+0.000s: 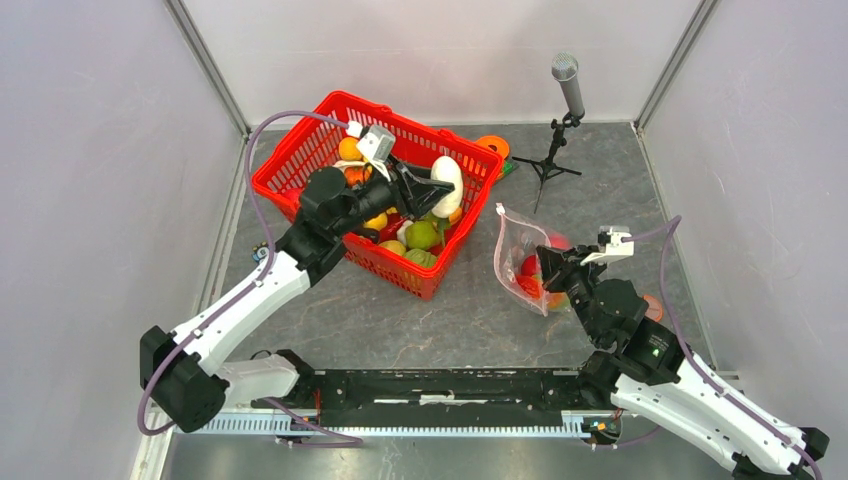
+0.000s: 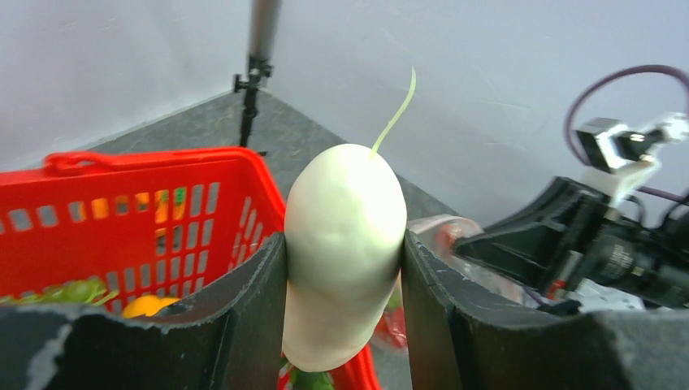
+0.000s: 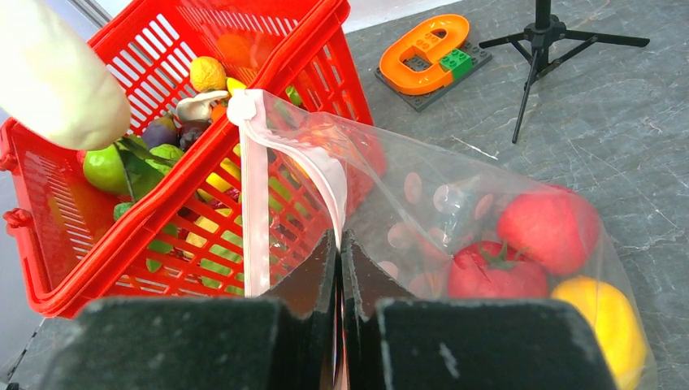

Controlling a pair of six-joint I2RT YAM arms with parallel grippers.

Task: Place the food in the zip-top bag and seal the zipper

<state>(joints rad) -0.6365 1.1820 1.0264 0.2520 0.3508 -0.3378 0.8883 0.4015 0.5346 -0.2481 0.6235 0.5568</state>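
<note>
Over a red mesh basket (image 1: 295,145), a white radish (image 2: 345,236), clamped upright between the pads of the left gripper (image 1: 435,185).

Nearest, a black rail (image 1: 450,385) along the table's edge; beyond it a dark grey, stone-patterned table top (image 1: 400,320), closed in by plain pale walls (image 1: 450,50) on the left, on the right and behind. On the right side, the zip-top bag (image 3: 455,203), clear and crinkled, mouth up and gaping, the pale-pink zipper (image 3: 253,211) parted and one side of it pinched in the tightly closed right gripper (image 3: 340,240). Inside the bag, a tomato (image 3: 496,272), a second red fruit (image 3: 552,227) and a yellow fruit (image 3: 605,317) (three pieces visible). Farther back on the left, the basket again, heaped with more food (image 1: 422,235) in green, yellow, orange and purple. Just past its far corner, a flat orange e-shaped object (image 1: 493,146); near the back wall, a microphone (image 1: 570,85) on a small black tripod.
</note>
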